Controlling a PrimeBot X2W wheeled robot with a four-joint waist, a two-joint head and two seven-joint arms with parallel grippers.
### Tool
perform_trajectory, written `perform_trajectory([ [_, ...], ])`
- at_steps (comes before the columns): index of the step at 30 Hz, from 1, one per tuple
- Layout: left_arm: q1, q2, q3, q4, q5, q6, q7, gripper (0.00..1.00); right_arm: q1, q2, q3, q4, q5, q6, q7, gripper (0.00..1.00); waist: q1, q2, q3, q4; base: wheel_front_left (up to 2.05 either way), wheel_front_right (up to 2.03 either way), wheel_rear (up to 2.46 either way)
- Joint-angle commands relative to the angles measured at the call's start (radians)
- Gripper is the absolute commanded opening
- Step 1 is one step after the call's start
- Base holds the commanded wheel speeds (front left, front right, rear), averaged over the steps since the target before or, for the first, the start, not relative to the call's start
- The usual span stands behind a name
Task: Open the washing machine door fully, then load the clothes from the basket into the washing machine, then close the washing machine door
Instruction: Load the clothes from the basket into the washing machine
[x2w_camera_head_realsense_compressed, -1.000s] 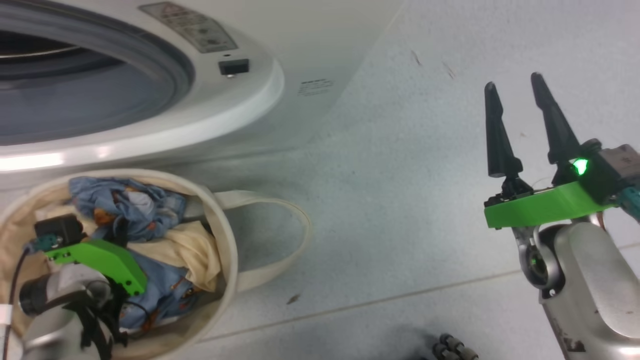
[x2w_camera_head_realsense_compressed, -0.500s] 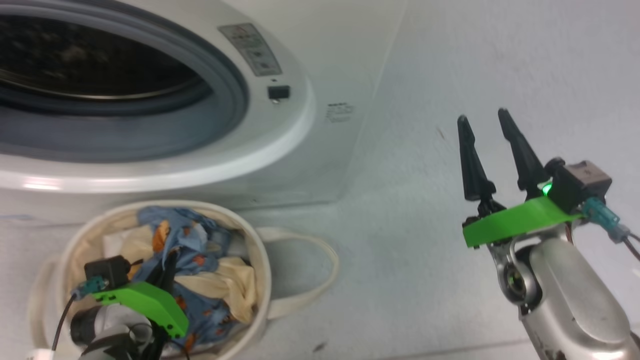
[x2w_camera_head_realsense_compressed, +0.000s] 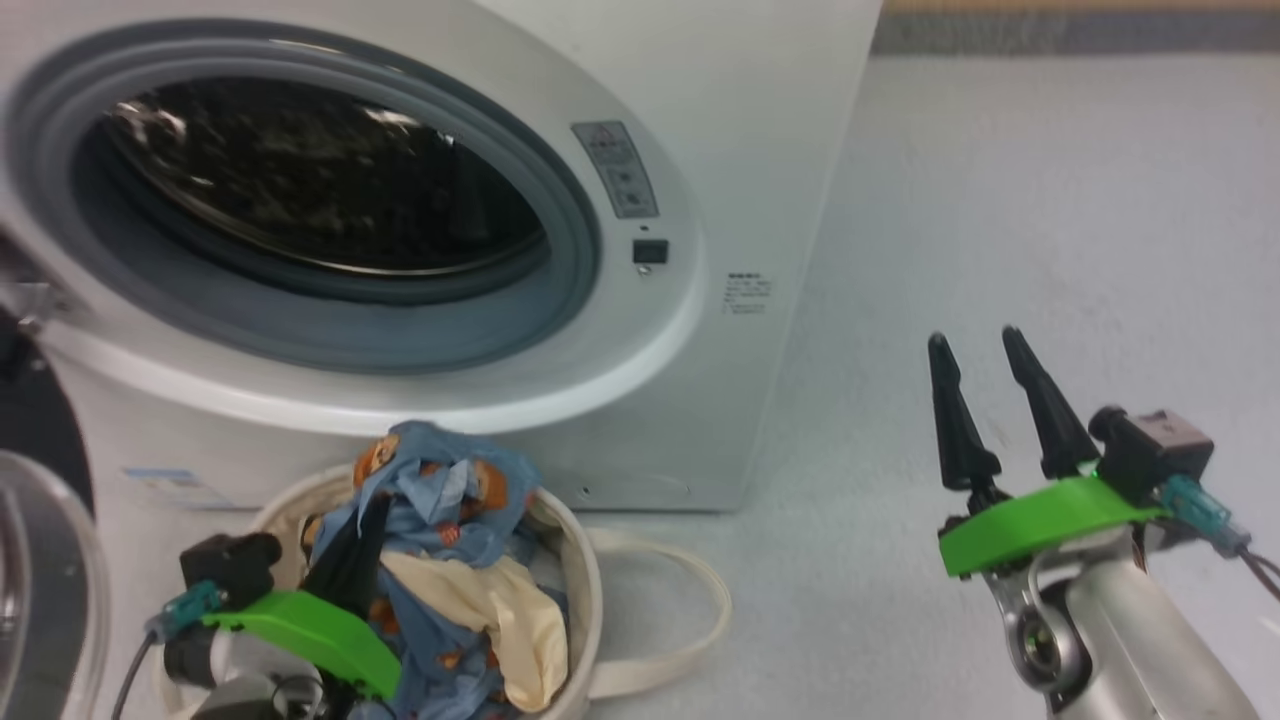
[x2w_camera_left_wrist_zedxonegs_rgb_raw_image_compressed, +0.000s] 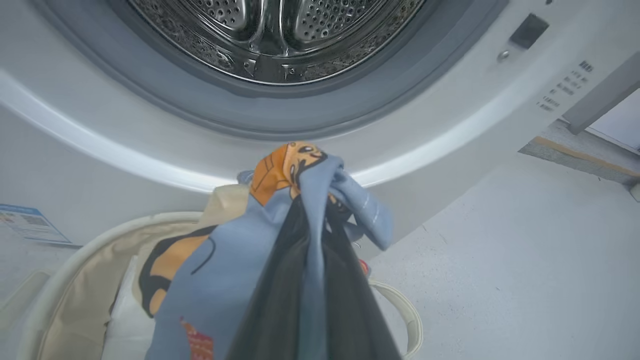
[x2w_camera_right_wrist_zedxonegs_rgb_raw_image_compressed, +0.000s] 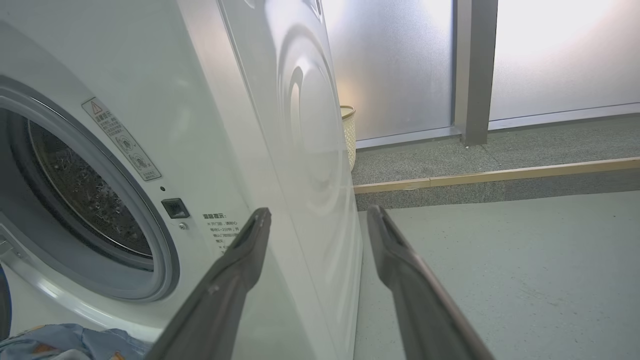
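Left gripper (x2w_camera_left_wrist_zedxonegs_rgb_raw_image_compressed: 311, 220) clamped shut on the clothes (x2w_camera_left_wrist_zedxonegs_rgb_raw_image_compressed: 235, 285), blue bear-print fabric bunched around its tips. Basket (x2w_camera_head_realsense_compressed: 588, 600) directly beneath it. Washing machine (x2w_camera_head_realsense_compressed: 780, 150) just ahead, open drum (x2w_camera_left_wrist_zedxonegs_rgb_raw_image_compressed: 270, 30) above the tips. Washing machine door (x2w_camera_head_realsense_compressed: 30, 450) off to its left, seemingly swung wide; the head view crops it. Right gripper (x2w_camera_head_realsense_compressed: 972, 342) spread, empty, over floor (x2w_camera_head_realsense_compressed: 1000, 180), basket well to its left.

Bear-print clothes (x2w_camera_head_realsense_compressed: 440, 520) bulge from basket (x2w_camera_head_realsense_compressed: 586, 572) before washing machine (x2w_camera_head_realsense_compressed: 760, 150).

We hold both arms low
Our left gripper (x2w_camera_head_realsense_compressed: 362, 525) is pinched tight; our right gripper (x2w_camera_head_realsense_compressed: 975, 345) stands spread, fingers up.
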Motion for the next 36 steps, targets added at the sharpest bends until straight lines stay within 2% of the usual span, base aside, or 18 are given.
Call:
perform_trajectory([
  [1, -0.012, 0.031, 0.054, -0.056, 0.009, -0.006, -0.013, 0.0, 0.003, -0.009, 0.009, -0.027, 0.009, 0.0, -0.012, 1.0, 0.0002, -0.0001, -0.039, 0.026, 0.0, 0.0, 0.0],
  [6, 0.018, 0.023, 0.096, -0.182, 0.027, -0.006, -0.013, 0.0, 0.031, -0.014, 0.004, -0.026, 0.02, 0.0, -0.012, 1.0, 0.0002, -0.0001, -0.081, 0.043, 0.0, 0.0, 0.0],
  [17, 0.035, 0.055, 0.146, -0.311, 0.008, -0.006, -0.013, 0.0, 0.059, -0.013, 0.017, -0.021, 0.037, 0.0, -0.012, 1.0, 0.0002, -0.0001, -0.116, 0.03, 0.0, 0.0, 0.0],
  [29, -0.085, 0.17, 0.193, -0.342, 0.023, 0.002, 0.004, 0.0, 0.054, -0.007, 0.027, -0.024, 0.041, 0.0, -0.012, 1.0, 0.0002, -0.0001, -0.106, -0.028, 0.0, 0.0, 0.0],
  [36, -0.206, 0.225, 0.235, -0.362, -0.009, 0.0, 0.016, 0.0, 0.041, -0.002, 0.029, -0.032, 0.034, 0.0, -0.012, 1.0, 0.0002, -0.0001, -0.068, -0.062, 0.0, 0.0, 0.0],
])
